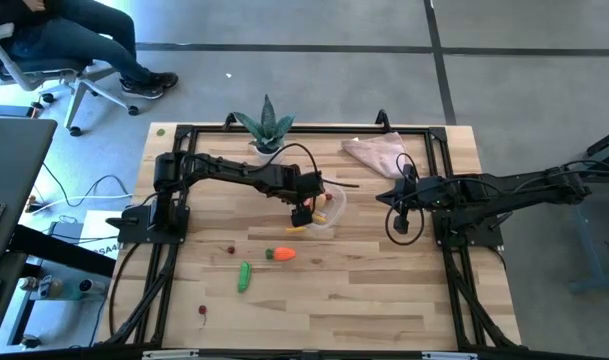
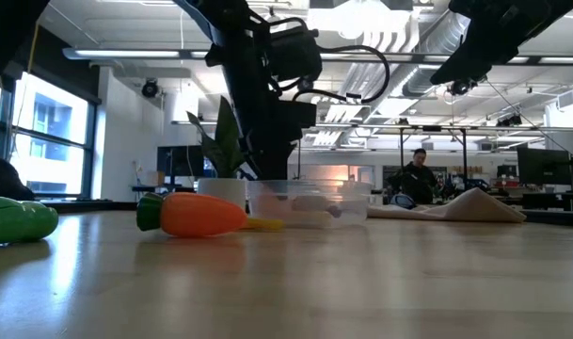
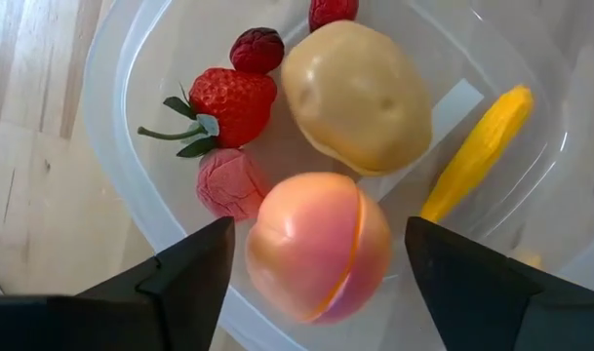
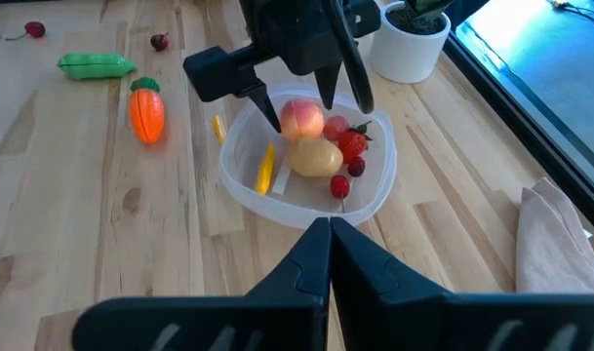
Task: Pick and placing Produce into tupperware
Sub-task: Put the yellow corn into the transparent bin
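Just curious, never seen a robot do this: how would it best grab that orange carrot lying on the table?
From straight above, closing across the middle of the carrot. It lies flat on the wooden table, long and rounded, with clear space on both long sides for the jaws.

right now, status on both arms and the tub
Left gripper open over tupperware, peach just in. Right gripper shut, idle. Carrot, cucumber still out.

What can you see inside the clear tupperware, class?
Inside the tupperware: a peach, potato, strawberry, yellow piece and small red berries. Anything beneath them is covered.
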Action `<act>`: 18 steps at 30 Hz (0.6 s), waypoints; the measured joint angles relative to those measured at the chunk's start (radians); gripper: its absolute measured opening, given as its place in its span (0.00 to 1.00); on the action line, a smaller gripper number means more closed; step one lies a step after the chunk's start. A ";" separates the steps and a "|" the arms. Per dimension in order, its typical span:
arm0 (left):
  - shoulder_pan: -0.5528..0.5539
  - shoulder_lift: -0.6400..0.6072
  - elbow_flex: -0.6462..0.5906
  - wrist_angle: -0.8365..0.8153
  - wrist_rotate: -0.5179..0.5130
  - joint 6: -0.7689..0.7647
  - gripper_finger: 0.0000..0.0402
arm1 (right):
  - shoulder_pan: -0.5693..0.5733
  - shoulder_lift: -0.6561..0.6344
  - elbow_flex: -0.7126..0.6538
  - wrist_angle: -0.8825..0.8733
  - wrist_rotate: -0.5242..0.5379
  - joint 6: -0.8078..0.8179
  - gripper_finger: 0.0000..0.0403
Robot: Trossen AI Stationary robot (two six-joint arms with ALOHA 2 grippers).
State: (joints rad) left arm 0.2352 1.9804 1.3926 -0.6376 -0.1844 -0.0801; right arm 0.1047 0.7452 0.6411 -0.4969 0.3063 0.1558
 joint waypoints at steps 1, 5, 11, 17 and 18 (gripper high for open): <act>0.000 0.000 0.000 0.000 0.000 0.000 0.73 | 0.000 0.000 0.000 0.000 0.000 0.000 0.00; 0.000 0.000 0.023 -0.041 0.000 -0.004 0.75 | 0.000 0.000 0.000 0.000 0.000 0.000 0.00; -0.012 0.000 0.131 -0.174 0.038 -0.039 0.74 | 0.000 0.000 0.000 0.000 0.000 0.000 0.00; -0.060 0.000 0.274 -0.376 0.038 -0.068 0.75 | 0.000 0.000 0.000 0.000 0.000 0.000 0.00; -0.071 0.000 0.297 -0.408 0.038 -0.076 0.75 | 0.000 0.000 0.000 0.000 0.000 0.000 0.00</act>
State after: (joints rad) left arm 0.1638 1.9800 1.6891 -1.0457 -0.1467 -0.1560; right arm 0.1043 0.7452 0.6411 -0.4966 0.3065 0.1558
